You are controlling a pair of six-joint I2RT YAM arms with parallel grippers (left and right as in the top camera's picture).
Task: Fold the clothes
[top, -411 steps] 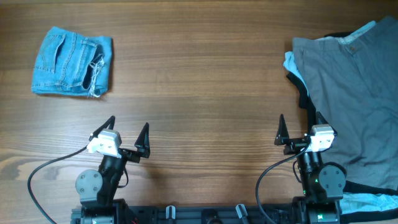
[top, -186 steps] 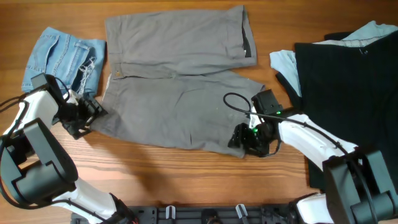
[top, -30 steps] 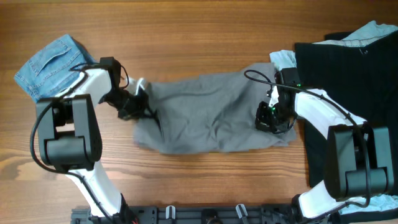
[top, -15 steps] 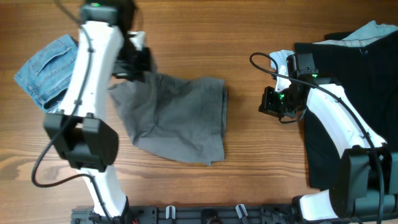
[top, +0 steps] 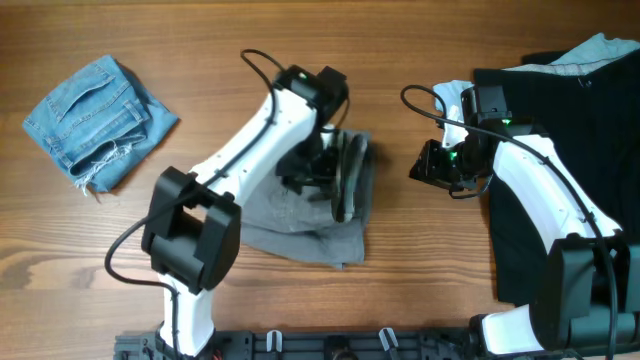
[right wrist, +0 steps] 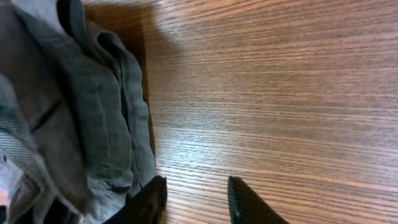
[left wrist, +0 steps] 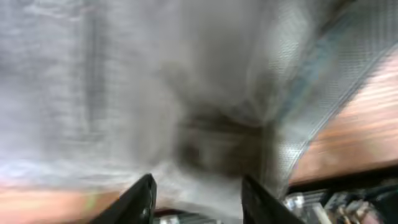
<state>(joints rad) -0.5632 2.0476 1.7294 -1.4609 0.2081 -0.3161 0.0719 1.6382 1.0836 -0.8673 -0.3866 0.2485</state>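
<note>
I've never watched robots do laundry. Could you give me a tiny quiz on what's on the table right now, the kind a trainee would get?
1. True or false: the right gripper grips the gray shorts.
2. Where do the denim shorts lie? A) alone at the table's left end B) under the gray shorts C) in the right gripper
3. Which arm reaches over the gray shorts?
Key: 1 false, it hangs open over the bare table, apart from the shorts; 2 A; 3 the left arm.
</note>
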